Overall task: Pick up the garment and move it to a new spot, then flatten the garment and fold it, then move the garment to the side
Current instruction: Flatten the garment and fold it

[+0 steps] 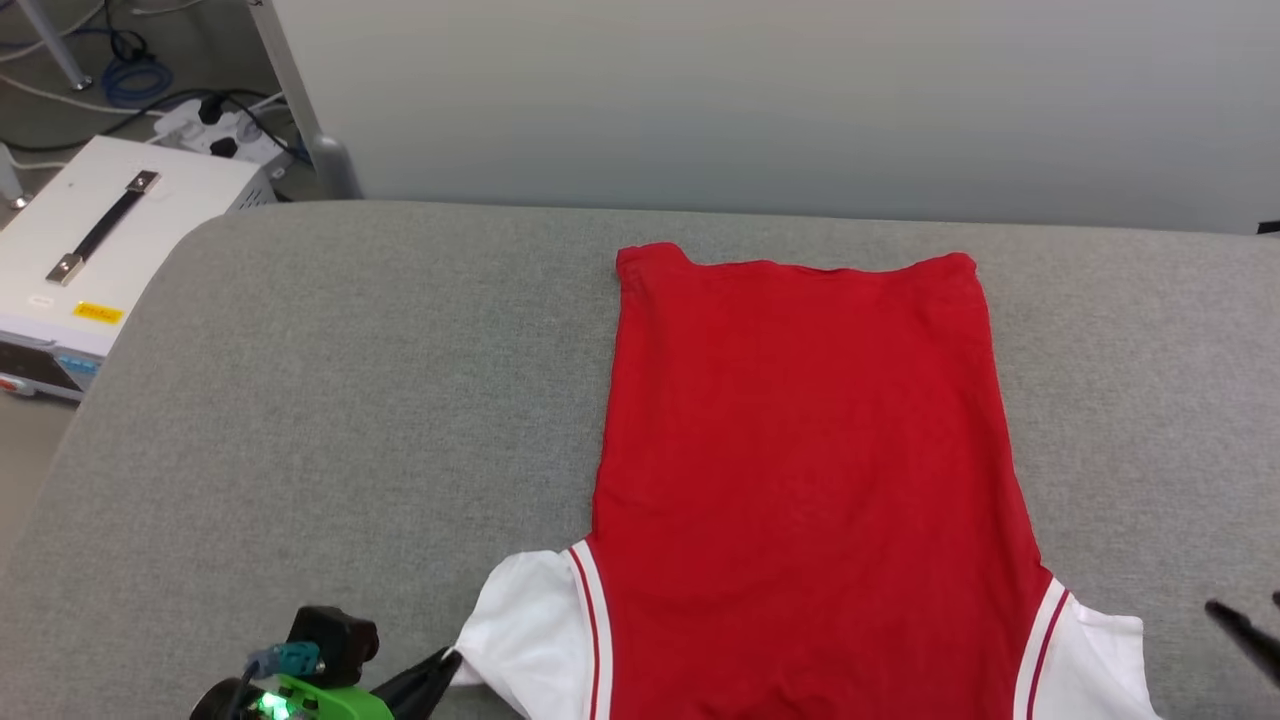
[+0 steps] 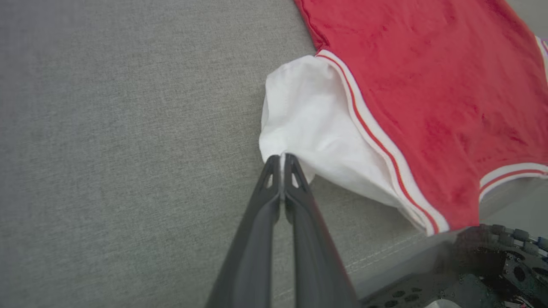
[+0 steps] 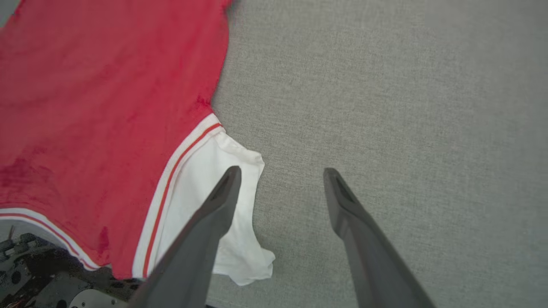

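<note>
The garment (image 1: 800, 450) lies spread on the grey table (image 1: 350, 400), plain red side up, hem at the far end, white sleeves toward me. No lettering shows. My left gripper (image 2: 281, 159) is shut on the edge of the left white sleeve (image 2: 308, 115), pinching its cloth; in the head view it sits at the lower left (image 1: 440, 665). My right gripper (image 3: 282, 171) is open above the table, one finger over the right white sleeve (image 3: 201, 184), the other over bare cloth surface. Its dark fingertips (image 1: 1245, 625) show at the right edge of the head view.
A white box (image 1: 110, 240) with a black handle stands on the floor left of the table, with cables and a power strip (image 1: 215, 125) behind it. A pale wall runs along the table's far edge. Grey surface lies bare left and right of the garment.
</note>
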Controlling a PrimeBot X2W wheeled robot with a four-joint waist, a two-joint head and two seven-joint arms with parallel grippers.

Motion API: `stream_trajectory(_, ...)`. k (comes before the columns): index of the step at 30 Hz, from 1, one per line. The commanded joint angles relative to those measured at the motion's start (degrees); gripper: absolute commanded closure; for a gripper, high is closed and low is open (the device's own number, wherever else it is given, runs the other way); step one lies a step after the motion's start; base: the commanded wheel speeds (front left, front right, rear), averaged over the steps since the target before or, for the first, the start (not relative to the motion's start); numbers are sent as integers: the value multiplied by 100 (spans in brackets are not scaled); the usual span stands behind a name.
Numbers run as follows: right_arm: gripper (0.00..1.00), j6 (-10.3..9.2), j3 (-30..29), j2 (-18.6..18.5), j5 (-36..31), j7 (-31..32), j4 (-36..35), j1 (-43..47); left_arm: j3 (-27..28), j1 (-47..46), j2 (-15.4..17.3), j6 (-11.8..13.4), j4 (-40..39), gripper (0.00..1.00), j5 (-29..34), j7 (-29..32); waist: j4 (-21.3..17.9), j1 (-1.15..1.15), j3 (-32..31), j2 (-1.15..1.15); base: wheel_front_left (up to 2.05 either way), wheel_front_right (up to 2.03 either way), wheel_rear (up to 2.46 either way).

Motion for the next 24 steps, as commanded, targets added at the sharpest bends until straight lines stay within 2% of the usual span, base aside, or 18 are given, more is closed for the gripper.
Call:
stream_trajectory(1, 0, -5, -170, -6, 6, 161, -117, -255, 15, -144, 76, 35, -172, 100, -72, 107, 150, 0, 264, 0, 0, 0, 0)
stream_trajectory(7, 0, -5, -725, 257, 117, 1150, -487, -1268, 47, -433, 212, 257, -1062, 100, 60, 453, 497, 0, 928, 0, 0, 0, 0)
stream_trajectory(11, 0, -5, -894, 417, 42, 1872, -452, -2161, 66, -590, 238, 385, -1589, 100, 177, 565, 759, 0, 1418, 0, 0, 0, 0)
stream_trajectory(17, 0, -5, -1101, 684, -568, 3043, 163, -3752, 50, -803, 222, 503, -2273, 100, 406, 645, 1225, 0, 2163, 0, 0, 0, 0)
stream_trajectory(24, 0, -5, -1290, 950, -1266, 3718, 779, -4869, 2, -981, 94, 563, -2654, 100, 605, 644, 1582, 0, 2648, 0, 0, 0, 0)
